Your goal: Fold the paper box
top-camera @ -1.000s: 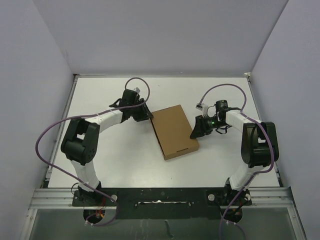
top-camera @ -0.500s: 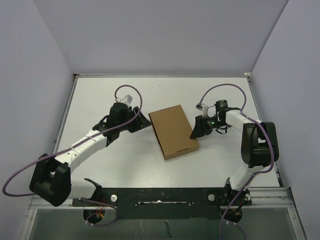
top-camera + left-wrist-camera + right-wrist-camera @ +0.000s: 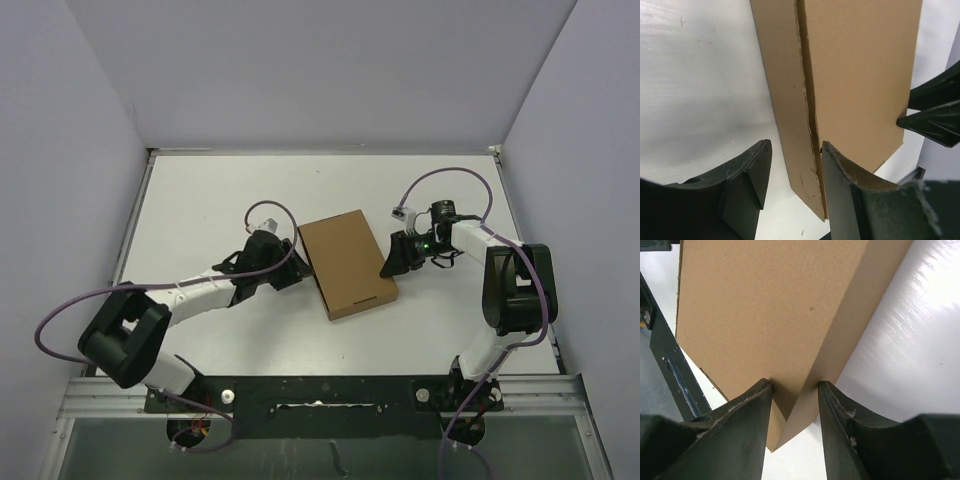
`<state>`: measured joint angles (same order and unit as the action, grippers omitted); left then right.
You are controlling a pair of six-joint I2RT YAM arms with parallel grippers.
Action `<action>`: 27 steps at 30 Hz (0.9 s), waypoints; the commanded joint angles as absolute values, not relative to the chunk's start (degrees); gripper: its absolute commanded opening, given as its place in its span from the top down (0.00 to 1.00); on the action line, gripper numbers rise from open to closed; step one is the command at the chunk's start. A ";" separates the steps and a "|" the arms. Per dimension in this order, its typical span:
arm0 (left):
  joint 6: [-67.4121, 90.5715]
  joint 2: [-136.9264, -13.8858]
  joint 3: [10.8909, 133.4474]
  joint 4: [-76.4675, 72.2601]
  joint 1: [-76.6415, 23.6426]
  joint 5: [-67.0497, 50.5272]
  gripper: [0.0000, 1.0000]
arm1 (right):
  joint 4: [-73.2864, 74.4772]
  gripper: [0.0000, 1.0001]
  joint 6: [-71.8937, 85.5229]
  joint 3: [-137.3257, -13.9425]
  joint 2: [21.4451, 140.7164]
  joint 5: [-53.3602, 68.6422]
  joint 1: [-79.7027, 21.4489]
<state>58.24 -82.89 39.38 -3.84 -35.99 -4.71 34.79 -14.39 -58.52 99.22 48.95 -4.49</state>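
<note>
White tabletop [image 3: 200, 200], lavender walls [image 3: 80, 100] around it. The right gripper [image 3: 793, 386] pinches the right edge of the paper box [image 3: 346, 262]. The left gripper [image 3: 794, 146] stands parted astride its left side (bare tabletop shows beside one finger). The box lies mid-table, slightly skewed, between both arms.

Brown paper box [image 3: 348, 263], folded shut, lying flat

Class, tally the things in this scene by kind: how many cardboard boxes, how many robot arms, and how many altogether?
Box: 1
Arms: 2 (left arm, right arm)
Total: 3
</note>
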 commanded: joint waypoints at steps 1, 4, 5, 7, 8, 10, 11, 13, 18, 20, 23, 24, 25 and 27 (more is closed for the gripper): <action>60.01 -86.71 42.55 -10.15 -36.30 -2.63 0.57 | 33.50 0.60 -17.66 -58.27 101.10 40.86 -5.22; 59.96 -89.77 44.15 -10.18 -36.26 -2.55 0.57 | 33.49 0.60 -17.67 -58.27 101.14 40.92 -5.24; 59.92 -90.53 44.63 -10.38 -36.29 -2.69 0.58 | 33.57 0.60 -17.67 -58.27 101.12 40.93 -5.23; 59.78 -91.81 45.94 -10.50 -36.29 -3.15 0.58 | 33.56 0.60 -17.73 -58.27 101.09 40.87 -5.24; 59.62 -92.32 46.66 -10.46 -36.29 -3.43 0.58 | 33.57 0.60 -17.75 -58.30 101.07 40.87 -5.26; 59.51 -92.79 47.34 -10.30 -36.28 -3.81 0.59 | 33.57 0.60 -17.75 -58.34 101.14 40.87 -5.22; 59.50 -92.57 47.25 -10.30 -36.29 -3.78 0.60 | 33.57 0.60 -17.75 -58.36 101.10 40.87 -5.26; 59.57 -91.72 46.73 -10.12 -36.29 -3.50 0.61 | 33.57 0.60 -17.75 -58.36 101.16 40.87 -5.27; 59.67 -87.05 43.61 -10.33 -36.30 -2.75 0.61 | 33.57 0.60 -17.84 -58.43 101.28 40.87 -5.43; 59.74 -85.20 42.96 -10.47 -36.29 -2.51 0.61 | 33.57 0.60 -17.84 -58.44 101.34 40.80 -5.50; 59.44 -84.00 43.31 -10.66 -36.35 -3.12 0.61 | 33.57 0.60 -17.84 -58.36 101.32 40.70 -5.62; 59.35 -83.90 43.54 -10.73 -36.38 -3.30 0.61 | 33.57 0.60 -17.84 -58.36 101.34 40.69 -5.56; 59.18 -84.01 43.82 -10.78 -36.46 -3.48 0.61 | 33.57 0.60 -17.84 -58.36 101.29 40.69 -5.59; 59.15 -84.29 43.92 -11.29 -36.63 -3.69 0.61 | 33.57 0.60 -17.84 -58.36 101.20 40.63 -5.60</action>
